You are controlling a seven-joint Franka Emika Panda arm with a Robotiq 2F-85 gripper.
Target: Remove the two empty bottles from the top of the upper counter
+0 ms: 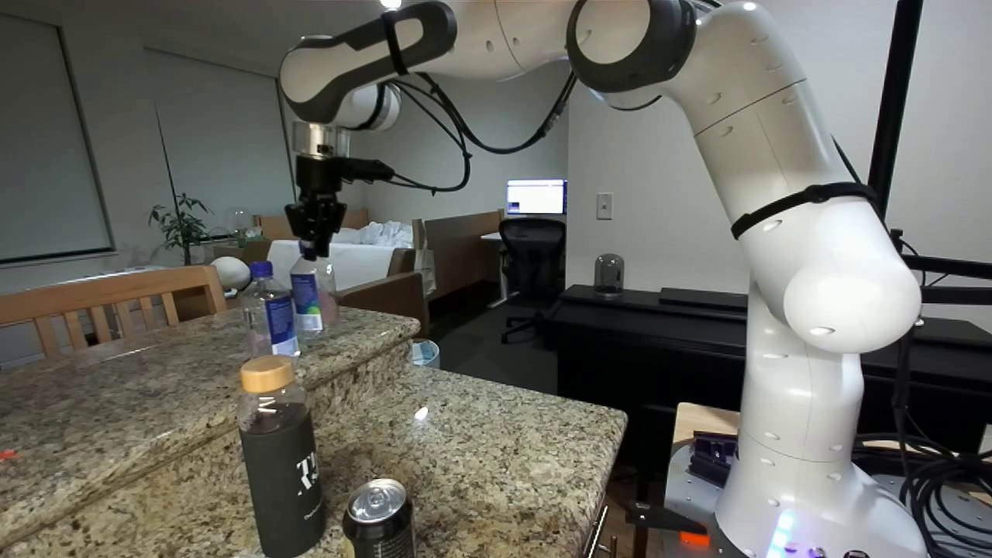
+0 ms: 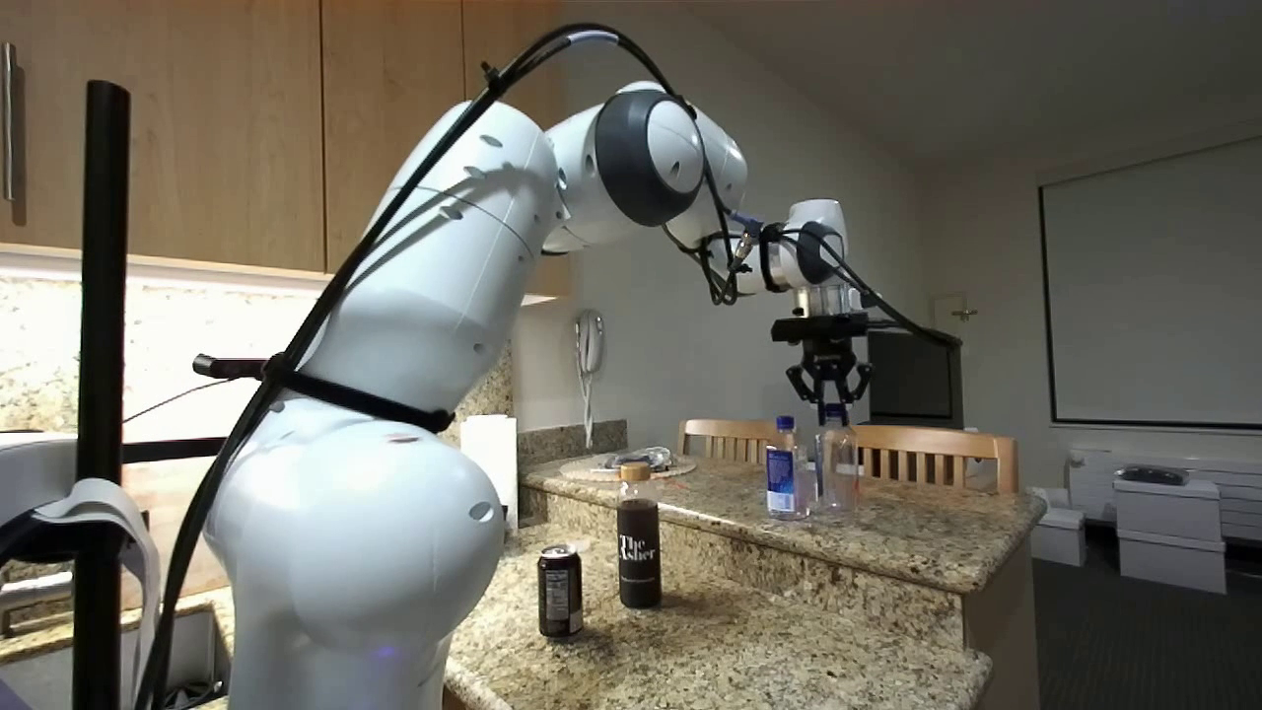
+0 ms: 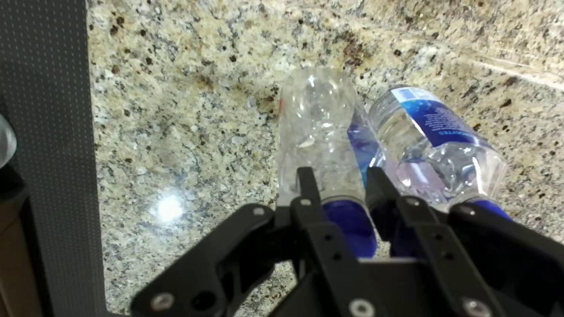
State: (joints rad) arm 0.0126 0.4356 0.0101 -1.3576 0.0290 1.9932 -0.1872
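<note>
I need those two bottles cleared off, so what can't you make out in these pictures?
Whether the gripper holds the blue cap at its tips: wrist view, the gripper covers part of the cap.
Smallest print on the dark flask: an exterior view, too small.
Fine print on the black can: an exterior view, too small.
Identity of the rounded object: wrist view, cut off by the left edge.
</note>
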